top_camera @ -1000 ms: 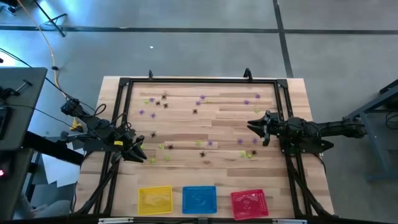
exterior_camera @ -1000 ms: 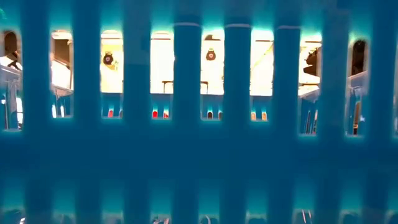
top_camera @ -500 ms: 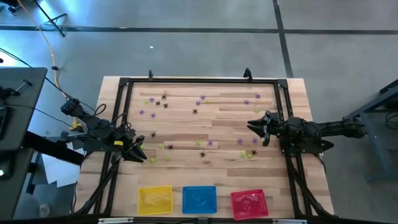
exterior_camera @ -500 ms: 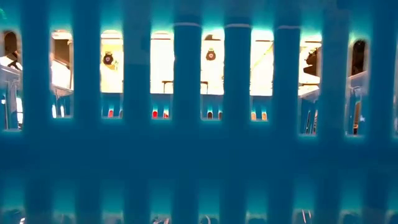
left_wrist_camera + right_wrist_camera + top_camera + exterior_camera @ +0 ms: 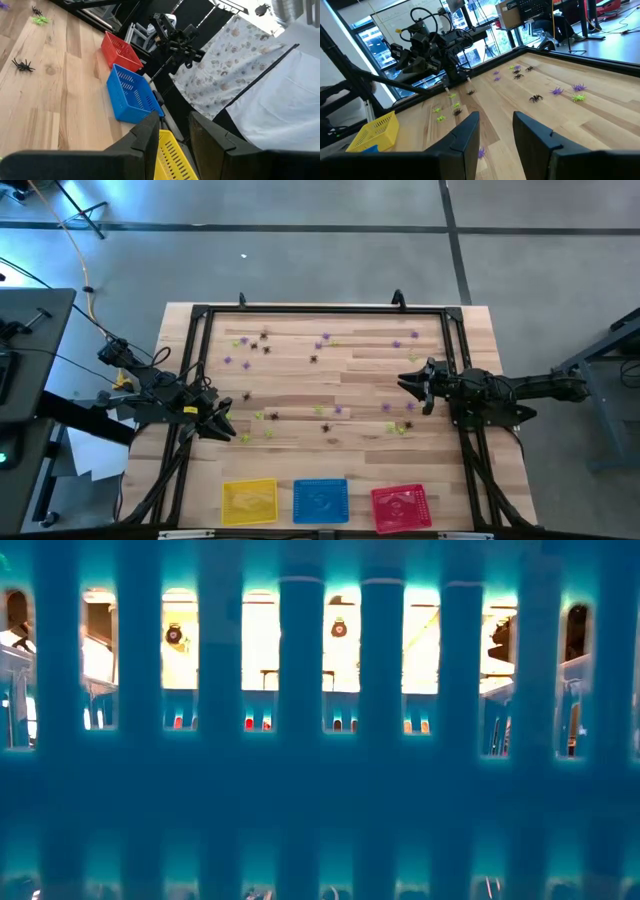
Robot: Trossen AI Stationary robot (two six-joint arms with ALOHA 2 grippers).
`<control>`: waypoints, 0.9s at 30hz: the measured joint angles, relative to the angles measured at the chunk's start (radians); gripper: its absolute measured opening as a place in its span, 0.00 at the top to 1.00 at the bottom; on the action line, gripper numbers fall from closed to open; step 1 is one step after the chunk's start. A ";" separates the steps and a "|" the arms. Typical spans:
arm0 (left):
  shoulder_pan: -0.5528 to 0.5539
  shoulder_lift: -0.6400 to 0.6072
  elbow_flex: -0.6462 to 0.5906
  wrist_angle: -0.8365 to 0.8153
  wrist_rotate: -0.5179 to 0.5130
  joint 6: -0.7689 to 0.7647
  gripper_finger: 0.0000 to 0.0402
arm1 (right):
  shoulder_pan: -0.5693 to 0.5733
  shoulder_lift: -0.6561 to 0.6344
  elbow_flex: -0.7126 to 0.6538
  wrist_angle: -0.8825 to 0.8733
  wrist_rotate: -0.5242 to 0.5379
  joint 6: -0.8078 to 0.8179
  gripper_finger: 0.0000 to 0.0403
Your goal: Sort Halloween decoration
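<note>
Left tool (image 5: 222, 423) hovers at its own edge of the wooden table (image 5: 350, 380), fingers slightly apart w/ nothing between them; right tool (image 5: 413, 387) sits opposite at the far edge, fingers likewise parted and empty. Between the two tools, the Halloween decoration (image 5: 314, 360) lies scattered across the boards: tiny spider-like trinkets in black, purple and yellow-green, some just ahead of the left tool, a cluster incl. a yellow-green one (image 5: 404, 427) close beside the right tool, others farther off toward the back rail. Well off to the side of both tools, along the table's front edge, stand three mesh baskets in a row: yellow basket (image 5: 249, 502) nearest the left tool, blue basket (image 5: 321, 500) mid, red basket (image 5: 401, 507) nearest the right tool. Low view is filled by blue mesh.
</note>
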 joint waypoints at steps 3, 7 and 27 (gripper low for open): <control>0.000 0.000 0.000 0.000 0.000 0.000 0.77 | 0.000 0.000 0.000 0.000 0.000 0.000 0.72; 0.000 0.000 0.000 0.000 0.000 0.000 0.77 | 0.000 0.000 0.000 0.000 0.000 0.000 0.72; 0.000 0.000 0.000 0.006 -0.039 0.020 0.77 | 0.000 0.000 0.000 0.000 0.000 0.000 0.72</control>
